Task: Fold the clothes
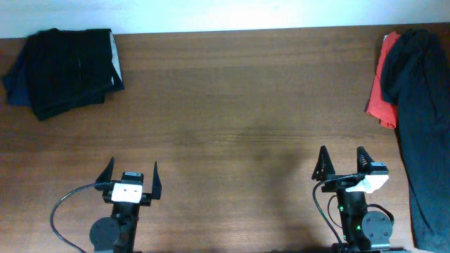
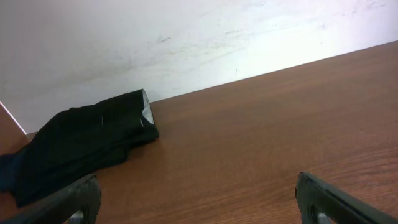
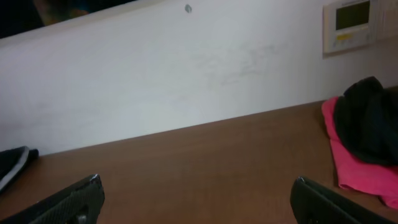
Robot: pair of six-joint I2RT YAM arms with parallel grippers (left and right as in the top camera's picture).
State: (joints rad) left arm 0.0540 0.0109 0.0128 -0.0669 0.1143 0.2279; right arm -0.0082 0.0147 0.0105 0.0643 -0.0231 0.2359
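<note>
A folded stack of black clothes (image 1: 70,67) lies at the table's far left, with a navy blue garment (image 1: 15,83) under its left edge. It also shows in the left wrist view (image 2: 81,140). At the right edge an unfolded black garment (image 1: 425,112) drapes over a red one (image 1: 382,95); both show in the right wrist view, black (image 3: 370,118) over red (image 3: 360,171). My left gripper (image 1: 131,170) is open and empty near the front left. My right gripper (image 1: 342,161) is open and empty near the front right, left of the black garment.
The brown wooden table (image 1: 232,105) runs to a white wall at the back. A wall control panel (image 3: 351,22) shows in the right wrist view. Cables loop beside both arm bases at the front edge.
</note>
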